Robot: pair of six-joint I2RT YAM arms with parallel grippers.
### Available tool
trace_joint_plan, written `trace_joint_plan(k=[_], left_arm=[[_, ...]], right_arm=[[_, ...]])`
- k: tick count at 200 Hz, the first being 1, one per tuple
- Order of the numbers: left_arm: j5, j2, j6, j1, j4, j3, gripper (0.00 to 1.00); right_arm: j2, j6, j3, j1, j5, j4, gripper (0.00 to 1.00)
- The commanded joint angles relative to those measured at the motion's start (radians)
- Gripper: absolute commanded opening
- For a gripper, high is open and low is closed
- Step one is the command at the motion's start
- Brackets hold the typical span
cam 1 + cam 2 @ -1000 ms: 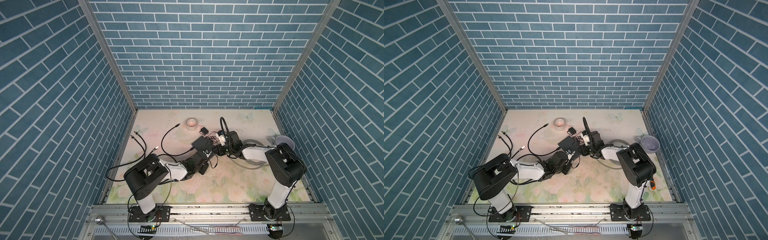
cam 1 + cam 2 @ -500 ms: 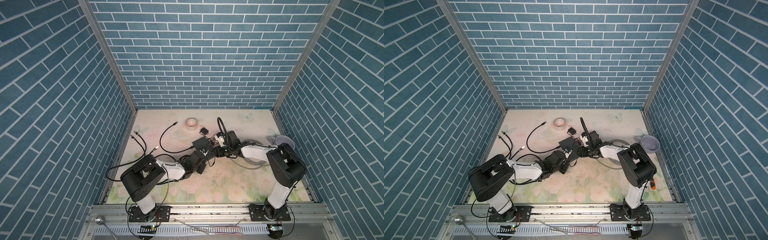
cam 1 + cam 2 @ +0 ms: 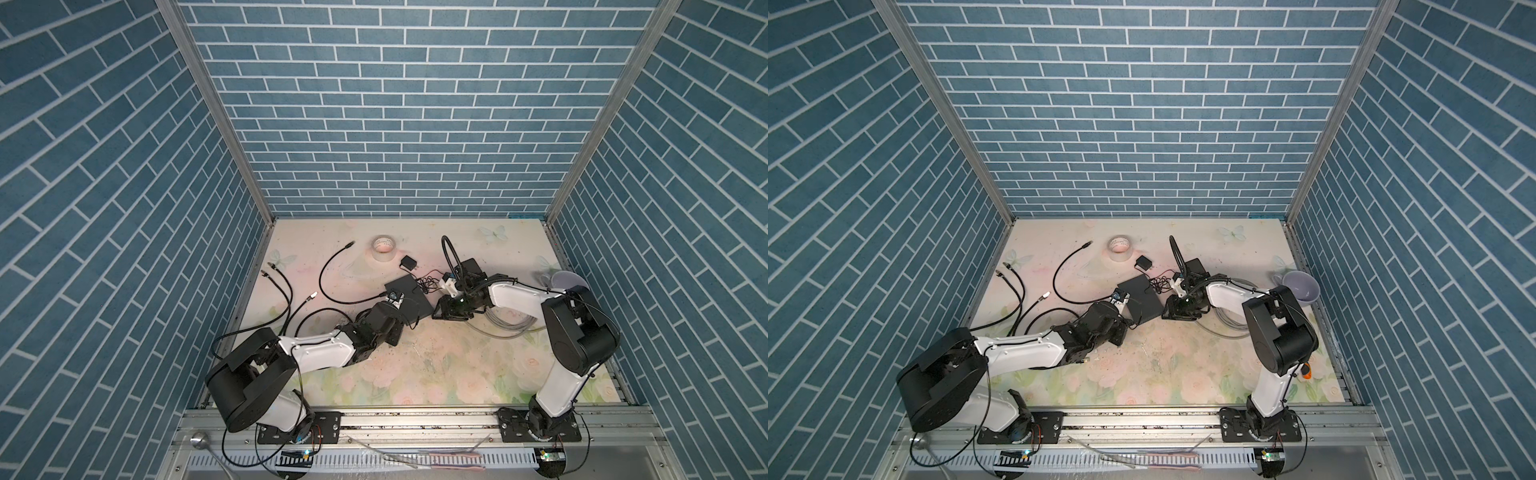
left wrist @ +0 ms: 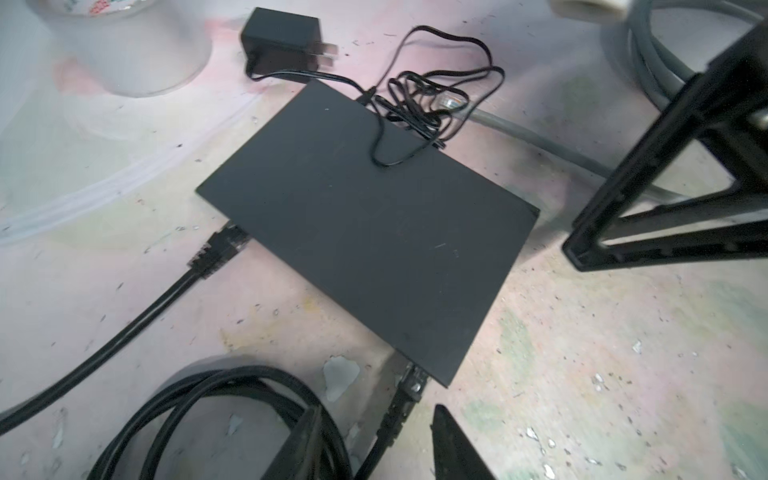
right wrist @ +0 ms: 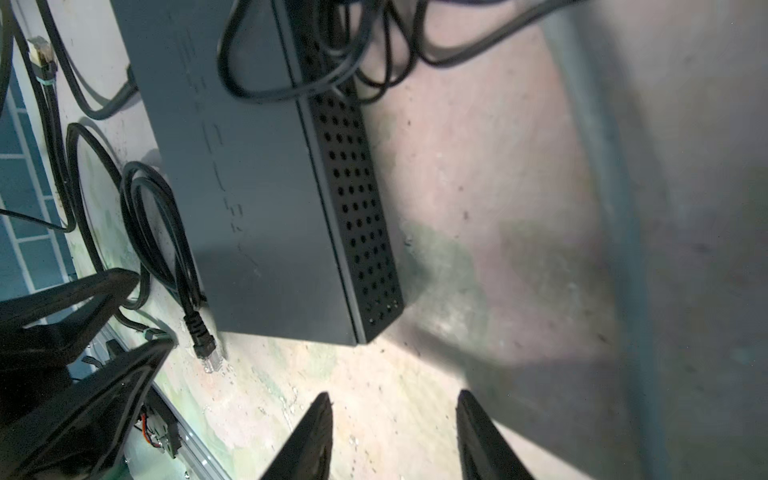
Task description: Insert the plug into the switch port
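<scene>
The switch (image 3: 411, 291) (image 3: 1142, 297) (image 4: 365, 224) (image 5: 249, 187) lies flat mid-table. A black plug (image 4: 409, 384) (image 5: 203, 338) on a black cable rests at the switch's near corner. Its head reaches the long edge in the left wrist view. Its clear tip shows bare beside that corner in the right wrist view. My left gripper (image 4: 378, 411) (image 3: 402, 309) is open, fingers either side of the cable and apart from it. My right gripper (image 5: 392, 399) (image 3: 440, 311) is open over bare table, just short of the switch's perforated side. Its fingers (image 4: 665, 247) stand beside the switch.
A second black plug (image 4: 220, 245) sits in the switch's long edge. The thin power cord (image 4: 415, 116) tangles over the back edge, leading to the cube adapter (image 4: 282, 33). Tape roll (image 3: 383, 248), loose black cables (image 3: 286, 291), grey cable coil (image 3: 503, 322), purple cup (image 3: 1301, 286).
My left gripper's jaws have come apart off the plug's cable and the right gripper's have widened. The left arm's elbow has swung out to the left.
</scene>
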Motion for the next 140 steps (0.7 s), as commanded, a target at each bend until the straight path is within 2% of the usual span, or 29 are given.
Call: trace_joint_plan(k=[1, 15, 30, 75, 96, 122, 140], left_arm=[[-0.137, -0.047, -0.087, 0.006, -0.113, 0.014, 0.51], [-0.191, -0.047, -0.098, 0.024, -0.201, 0.086, 0.55], [-0.19, -0.027, -0.127, 0.065, -0.277, 0.17, 0.56], [-0.195, 0.022, -0.169, 0.113, -0.322, 0.269, 0.56], [-0.207, 0.022, -0.209, 0.138, -0.372, 0.29, 0.56], [-0.182, 0.002, -0.224, 0.162, -0.374, 0.285, 0.56], [-0.184, -0.004, -0.22, 0.165, -0.375, 0.286, 0.56]], right_arm=[[-0.064, -0.037, 0.056, -0.019, 0.071, -0.064, 0.49], [-0.071, -0.044, 0.071, -0.022, 0.138, -0.075, 0.49], [-0.064, -0.059, 0.08, -0.024, 0.191, -0.065, 0.49], [0.016, -0.111, 0.11, -0.023, 0.269, -0.046, 0.46], [0.047, -0.14, 0.108, -0.011, 0.292, -0.044, 0.43], [0.078, -0.174, 0.099, 0.024, 0.387, -0.063, 0.38], [0.086, -0.174, 0.085, 0.045, 0.468, -0.081, 0.29]])
